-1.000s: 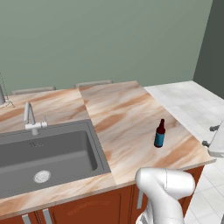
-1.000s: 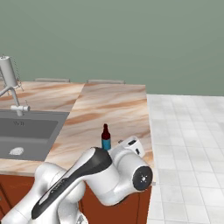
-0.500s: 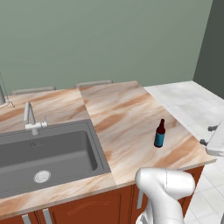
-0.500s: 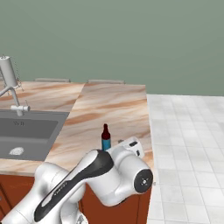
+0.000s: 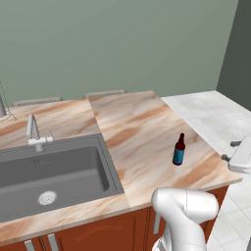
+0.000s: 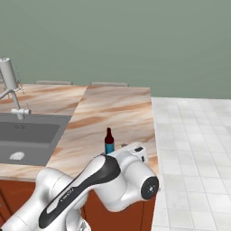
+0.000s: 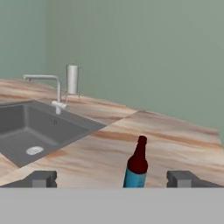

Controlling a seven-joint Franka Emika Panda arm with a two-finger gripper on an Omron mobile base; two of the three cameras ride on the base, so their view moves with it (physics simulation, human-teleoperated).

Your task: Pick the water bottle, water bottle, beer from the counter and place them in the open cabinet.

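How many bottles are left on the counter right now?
1. The beer stands upright on the counter, near its front edge to the right of the sink, straight ahead of the open gripper. No water bottles are visible; others may sit outside these views.

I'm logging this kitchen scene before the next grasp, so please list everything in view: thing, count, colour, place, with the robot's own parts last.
beer: one, red-brown neck and cap, teal-blue label, upright on the counter near its front right corner.
counter: one, beige-pink marble with brown veins, running along the green wall.
sink: one, dark grey basin with a round drain, set into the counter's left part.
faucet: one, white, behind the sink.
white tiled surface: one, right of the counter.
cylindrical holder: one, grey-white, back left by the wall.
gripper: one, dark fingertips, open, level with the beer, which stands between them farther ahead.
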